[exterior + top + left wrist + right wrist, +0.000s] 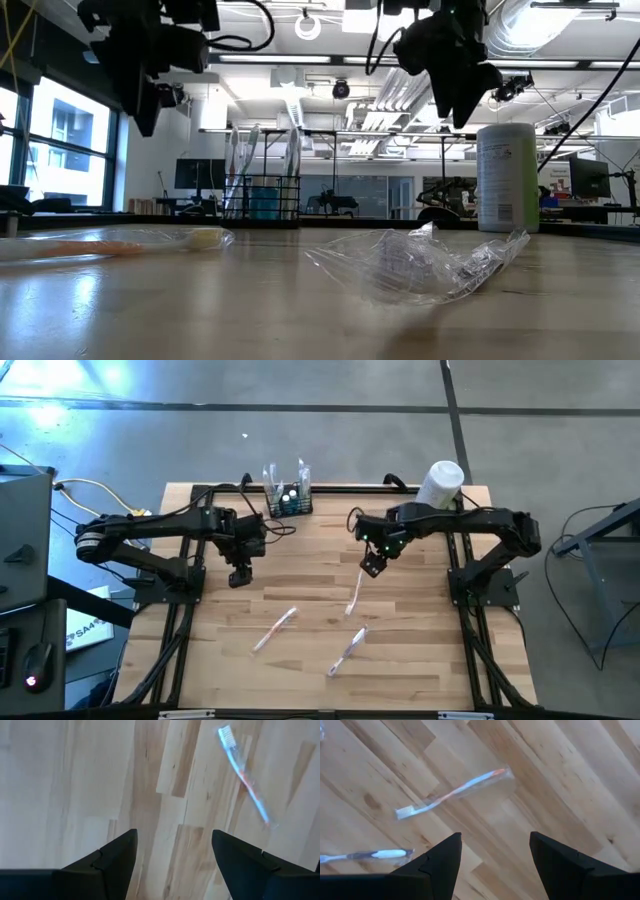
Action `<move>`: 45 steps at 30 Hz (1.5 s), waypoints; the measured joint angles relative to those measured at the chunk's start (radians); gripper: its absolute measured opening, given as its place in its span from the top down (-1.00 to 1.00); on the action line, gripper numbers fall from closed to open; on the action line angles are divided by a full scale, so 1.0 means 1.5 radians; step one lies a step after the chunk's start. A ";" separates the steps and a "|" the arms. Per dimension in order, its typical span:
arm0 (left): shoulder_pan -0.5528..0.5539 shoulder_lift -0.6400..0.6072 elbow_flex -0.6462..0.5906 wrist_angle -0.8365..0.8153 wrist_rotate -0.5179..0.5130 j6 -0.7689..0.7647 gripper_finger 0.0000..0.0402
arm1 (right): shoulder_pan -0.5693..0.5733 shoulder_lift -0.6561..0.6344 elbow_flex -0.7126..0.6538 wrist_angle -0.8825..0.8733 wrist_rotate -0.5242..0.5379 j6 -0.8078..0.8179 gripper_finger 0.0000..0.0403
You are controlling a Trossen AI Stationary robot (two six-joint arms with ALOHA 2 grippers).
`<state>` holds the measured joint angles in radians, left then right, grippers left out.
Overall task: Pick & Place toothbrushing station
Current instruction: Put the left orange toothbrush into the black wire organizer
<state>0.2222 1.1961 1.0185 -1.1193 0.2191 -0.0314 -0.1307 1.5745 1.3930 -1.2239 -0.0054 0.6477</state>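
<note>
The toothbrushing station (288,503), a small black rack with toothbrushes standing in it, sits at the table's far edge; it shows as well in the low view (262,195). Three wrapped toothbrushes lie flat on the wood: one (354,596) just near of my right gripper (372,567), and two (275,629) (347,650) closer to the near edge. My left gripper (238,575) hangs open above bare wood, a wrapped toothbrush (245,775) off to one side of it. My right gripper (495,855) is open too, high above a wrapped toothbrush (452,792).
A tall white cylindrical container (440,482) stands at the table's far right corner, behind the right arm. A black frame rail runs along the far edge by the rack. A crumpled clear wrapper (420,262) lies close to the low camera. Bare wood lies between the two grippers.
</note>
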 joint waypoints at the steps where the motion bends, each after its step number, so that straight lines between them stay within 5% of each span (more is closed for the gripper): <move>1: 0.000 0.000 -0.006 0.009 0.003 -0.007 -0.27 | 0.010 0.000 0.000 0.000 0.004 0.010 -0.14; 6: 0.000 0.000 -0.033 0.052 0.058 -0.058 -0.27 | 0.064 0.000 0.000 0.000 0.002 0.025 -0.14; 17: -0.051 0.000 -0.038 0.140 0.047 -0.234 -0.27 | 0.156 0.000 0.000 -0.020 0.005 0.004 -0.14; 24: -0.214 0.000 -0.038 0.280 -0.024 -0.373 -0.27 | 0.245 0.000 0.000 -0.041 0.062 0.006 -0.14; 36: -0.437 0.061 -0.038 0.337 -0.309 -0.711 -0.27 | 0.320 -0.006 0.000 -0.052 0.127 -0.033 -0.14; 45: -0.472 0.212 -0.038 0.409 -0.322 -0.787 -0.27 | 0.394 -0.006 -0.037 -0.027 0.124 -0.012 -0.14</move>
<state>-0.4859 1.5140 0.9611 -0.5063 -0.2640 -1.2116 0.4598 1.5650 1.3381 -1.2638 0.1810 0.6296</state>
